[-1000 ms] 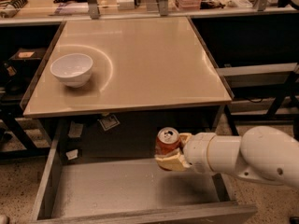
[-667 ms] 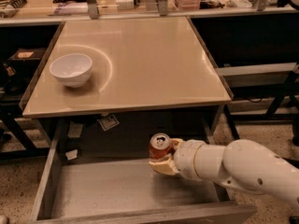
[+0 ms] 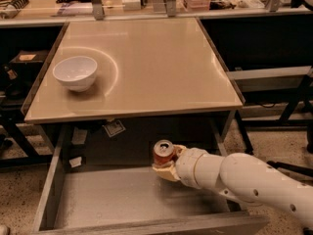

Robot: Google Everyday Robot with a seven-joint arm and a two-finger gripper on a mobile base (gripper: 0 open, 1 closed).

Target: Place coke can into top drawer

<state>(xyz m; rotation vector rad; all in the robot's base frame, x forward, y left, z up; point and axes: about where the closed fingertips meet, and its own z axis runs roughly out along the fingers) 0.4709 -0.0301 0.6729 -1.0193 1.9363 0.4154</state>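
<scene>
**Can held over the open drawer**

One gripper (image 3: 165, 169) pinches the one coke can (image 3: 163, 153) upright, its fingers closed around the can's lower half. The can is inside the one top drawer (image 3: 49, 190), near the drawer's middle; whether it touches the floor is unclear. Above the drawer, one table (image 3: 161, 62) carries one white bowl (image 3: 75, 73).

Warm, dim light falls from above, laying a soft arc of glare on the glossy bench (image 3: 161, 67) beside the white bowl (image 3: 75, 72). Beneath the bench deep shadow swallows the back of the top drawer (image 3: 122, 197), while the hand (image 3: 165, 164), clasping the coke can (image 3: 163, 152), sits half lit
</scene>
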